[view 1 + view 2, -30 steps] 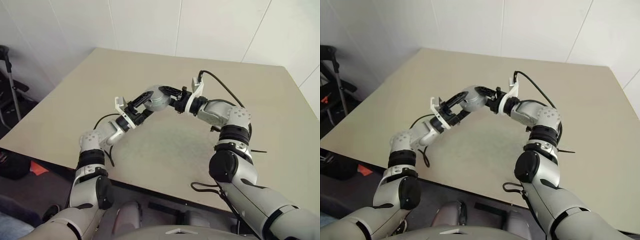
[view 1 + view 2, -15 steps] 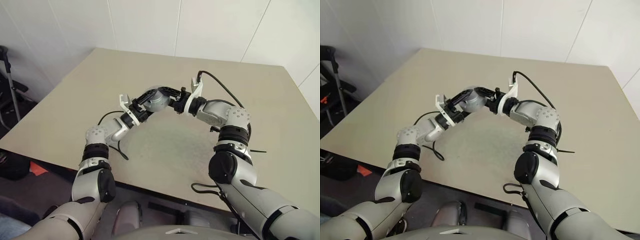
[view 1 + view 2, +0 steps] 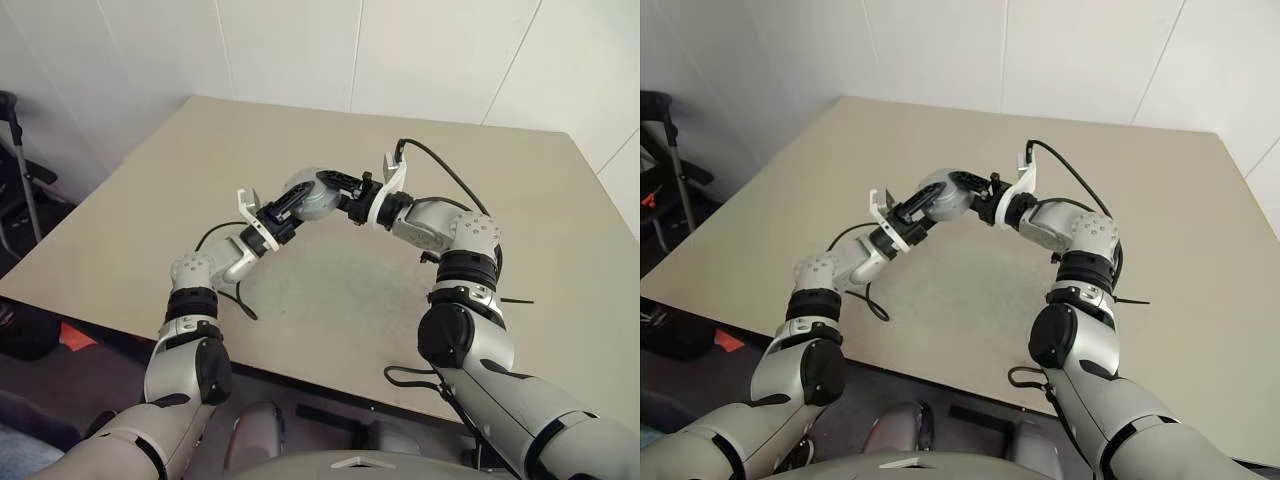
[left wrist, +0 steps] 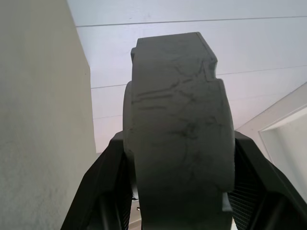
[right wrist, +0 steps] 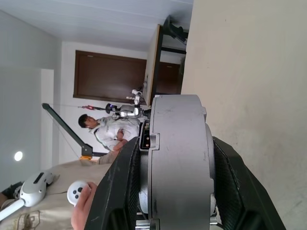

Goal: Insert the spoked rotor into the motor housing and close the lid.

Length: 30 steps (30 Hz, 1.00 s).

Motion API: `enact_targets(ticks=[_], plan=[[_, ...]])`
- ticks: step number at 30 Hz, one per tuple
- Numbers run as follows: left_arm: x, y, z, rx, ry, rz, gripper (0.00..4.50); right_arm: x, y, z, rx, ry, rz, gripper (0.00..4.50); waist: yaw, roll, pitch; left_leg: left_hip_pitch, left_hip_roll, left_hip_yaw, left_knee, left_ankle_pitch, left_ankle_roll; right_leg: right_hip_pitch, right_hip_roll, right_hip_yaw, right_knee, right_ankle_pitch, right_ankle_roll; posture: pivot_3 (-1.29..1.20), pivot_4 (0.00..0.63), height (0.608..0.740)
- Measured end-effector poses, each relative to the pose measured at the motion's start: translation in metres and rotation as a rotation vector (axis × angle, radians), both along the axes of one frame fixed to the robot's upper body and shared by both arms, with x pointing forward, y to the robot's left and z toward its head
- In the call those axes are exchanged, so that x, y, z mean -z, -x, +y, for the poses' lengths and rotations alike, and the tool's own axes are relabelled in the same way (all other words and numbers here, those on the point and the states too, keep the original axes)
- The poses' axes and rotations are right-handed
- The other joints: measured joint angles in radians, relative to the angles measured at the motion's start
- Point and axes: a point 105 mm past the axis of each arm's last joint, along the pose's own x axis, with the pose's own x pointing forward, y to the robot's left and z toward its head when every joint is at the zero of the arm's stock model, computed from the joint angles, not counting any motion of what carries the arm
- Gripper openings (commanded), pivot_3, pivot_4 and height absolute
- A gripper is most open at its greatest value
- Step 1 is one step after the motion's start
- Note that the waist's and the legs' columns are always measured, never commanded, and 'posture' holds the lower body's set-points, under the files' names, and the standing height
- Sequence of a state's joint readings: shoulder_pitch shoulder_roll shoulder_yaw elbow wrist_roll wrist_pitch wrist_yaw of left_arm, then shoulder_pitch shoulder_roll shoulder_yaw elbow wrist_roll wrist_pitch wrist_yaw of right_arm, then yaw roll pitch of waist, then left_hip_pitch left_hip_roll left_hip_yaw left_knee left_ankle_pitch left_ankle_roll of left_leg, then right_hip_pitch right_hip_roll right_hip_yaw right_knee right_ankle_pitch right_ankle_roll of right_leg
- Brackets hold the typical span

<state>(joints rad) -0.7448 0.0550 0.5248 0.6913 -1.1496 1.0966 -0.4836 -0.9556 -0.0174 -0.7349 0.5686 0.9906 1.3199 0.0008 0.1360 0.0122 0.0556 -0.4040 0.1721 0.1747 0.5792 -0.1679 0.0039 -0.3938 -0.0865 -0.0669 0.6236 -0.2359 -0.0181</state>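
Two grippers: left gripper (image 3: 290, 205) and right gripper (image 3: 338, 192) both clamp motor housing (image 3: 313, 198), held above table (image 3: 330, 300)
Handling: rigid smooth metal, probably heavy; grip across rim

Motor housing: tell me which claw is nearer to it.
Neither: both claws are at the motor housing, held above the table. The left claw clasps it from the robot's left, the right claw from its right, fingers flanking its rim.
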Motion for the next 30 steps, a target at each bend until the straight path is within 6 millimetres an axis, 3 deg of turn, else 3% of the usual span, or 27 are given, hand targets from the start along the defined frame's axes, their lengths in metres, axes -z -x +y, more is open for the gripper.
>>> enact_targets(ticks=[7,8,13,14,21,26,30], plan=[[0.002,-0.001,-0.002,-0.007,-0.008,0.005,2.14,0.002,0.0,-0.003,-0.002,0.005,-0.016,2.04,0.001,0.0,0.0,0.0,0.0,0.0,0.0,0.0,0.0,0.001,0.0,0.0,0.0,0.0,0.0,0.0,0.0,0.74],[0.002,-0.001,-0.002,-0.007,-0.01,0.006,2.14,0.003,0.0,-0.003,-0.001,0.006,-0.02,2.77,0.002,0.0,0.0,0.0,0.0,0.0,0.0,0.0,0.0,0.001,0.0,0.0,0.0,0.0,0.0,0.0,0.0,0.74],[0.018,-0.003,0.007,-0.057,-0.071,0.05,2.14,0.007,-0.006,-0.006,0.04,0.106,-0.063,4.32,0.0,0.0,0.0,0.001,0.0,0.0,0.001,0.0,0.0,0.001,0.0,-0.001,0.0,0.0,0.0,0.0,0.0,0.74],[0.021,-0.003,0.009,-0.069,-0.077,0.059,2.14,0.006,-0.008,-0.008,0.058,0.128,-0.079,4.44,0.0,0.0,0.0,0.001,0.0,0.0,0.001,0.0,0.0,0.002,0.0,-0.001,0.0,0.0,0.0,0.0,0.0,0.74],[0.04,-0.005,0.049,-0.285,-0.173,0.063,2.14,0.016,-0.032,-0.033,0.274,0.231,-0.096,4.44,-0.002,0.0,0.0,0.001,0.0,-0.001,0.001,0.0,0.0,0.002,0.0,-0.001,0.0,0.0,0.0,0.0,0.0,0.74],[0.053,-0.008,0.102,-0.53,-0.261,0.119,2.14,0.021,-0.035,-0.046,0.326,0.256,-0.087,4.44,-0.008,0.0,0.0,0.001,0.0,-0.001,0.001,0.0,0.0,0.002,0.0,-0.001,0.0,0.0,0.0,0.0,0.0,0.74],[0.062,-0.01,0.135,-0.683,-0.329,0.189,2.14,0.025,-0.035,-0.045,0.326,0.25,-0.067,4.44,-0.009,0.0,0.0,0.001,0.001,-0.002,0.002,0.0,0.0,0.003,0.0,-0.001,0.0,0.0,0.0,0.0,0.0,0.74]])
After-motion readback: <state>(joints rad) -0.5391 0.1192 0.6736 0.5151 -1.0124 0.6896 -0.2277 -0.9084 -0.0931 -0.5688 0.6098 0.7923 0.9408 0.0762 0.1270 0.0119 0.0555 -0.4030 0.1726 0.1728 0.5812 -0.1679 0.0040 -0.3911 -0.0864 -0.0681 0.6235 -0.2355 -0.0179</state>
